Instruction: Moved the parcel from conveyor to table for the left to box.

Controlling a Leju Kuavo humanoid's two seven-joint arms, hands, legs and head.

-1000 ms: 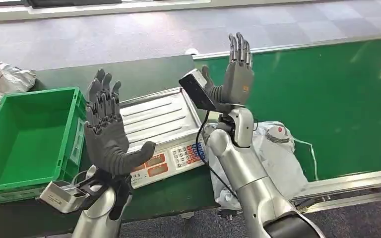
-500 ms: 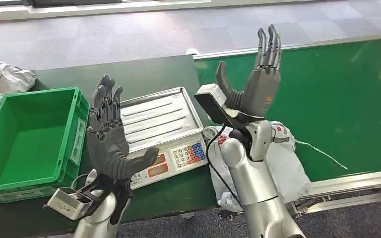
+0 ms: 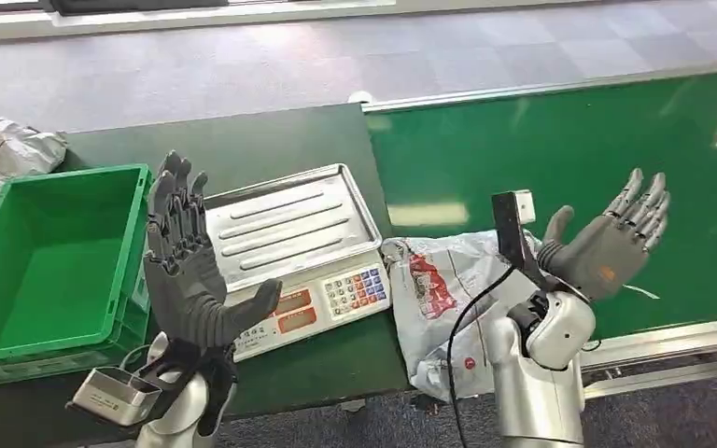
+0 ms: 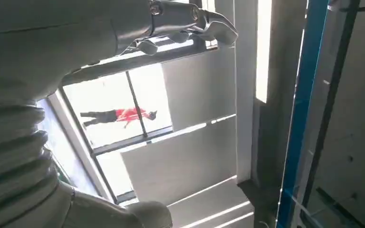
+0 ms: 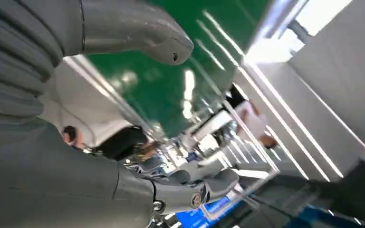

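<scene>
Above table, left robot hand (image 3: 189,271) spread wide, empty, right robot hand (image 3: 610,245) spread, empty, over parcel (image 3: 448,299)

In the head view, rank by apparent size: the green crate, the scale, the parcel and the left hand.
1. Green crate, largest, though partly cut off at the picture's edge.
2. Scale and parcel: look alike, and the right arm hides part of the parcel, so unranked.
3. Left hand, smallest, though it is nearer the camera.

Right hand (image 3: 607,247) drops from its raised position above the scale (image 3: 289,233) and swings out over the conveyor (image 3: 569,140), palm facing away, fingers spread. Parcel (image 3: 448,299) is now more exposed.
</scene>
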